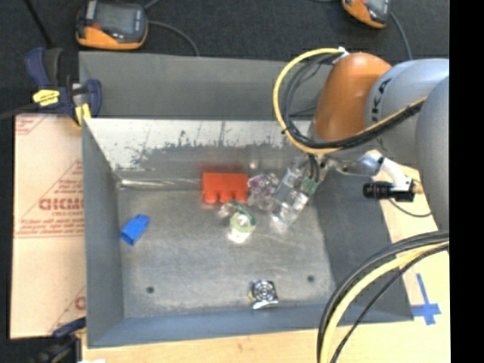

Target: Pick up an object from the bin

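My gripper [290,197] hangs low over the bin floor, right of the middle and close to the back wall. Just to its left lies a small clear thing with a purple tint [262,185]. A round white and green thing [240,226] lies on the floor to the gripper's lower left. Left of the purple thing, an orange-red block [224,187] with knobs along its front edge rests near the back wall. Whether anything sits inside the gripper is not visible.
A small blue block [134,229] lies at the left of the bin. A shiny round metal thing [263,293] sits by the front wall. The arm with its orange cover and cables reaches in over the bin's back right corner.
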